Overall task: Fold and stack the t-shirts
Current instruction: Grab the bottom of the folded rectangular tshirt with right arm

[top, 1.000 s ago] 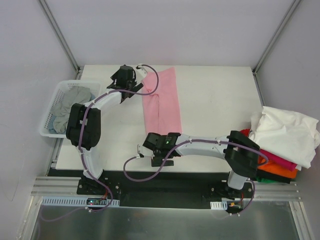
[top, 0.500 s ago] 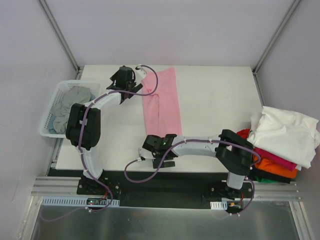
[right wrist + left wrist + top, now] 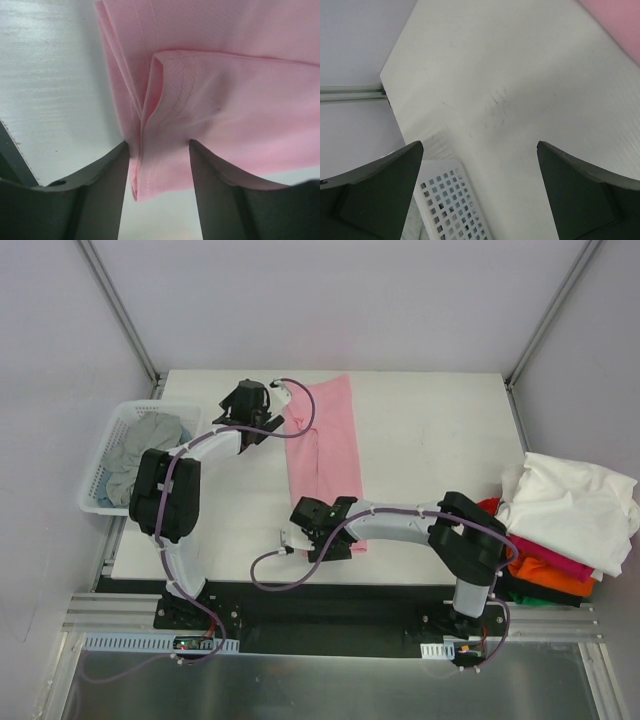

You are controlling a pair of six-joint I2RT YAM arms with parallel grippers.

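Straddling the hem: right gripper (image 3: 159, 146) at the light pink t-shirt (image 3: 225, 100).
Jaws half-narrowed around its folded near corner, pinch unconfirmed; left gripper (image 3: 477, 147) gapes wide above the table (image 3: 520, 75). Shirt lies lengthwise mid-table: likely light, limp, layers sliding, so catch every layer at that corner.

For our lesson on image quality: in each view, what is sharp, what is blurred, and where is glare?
Top external: even light, everything sharp. Left wrist: left pincer dark and soft-edged, table scuffs crisp. Right wrist: pink t-shirt stitching sharp, streaky sheen on the table.
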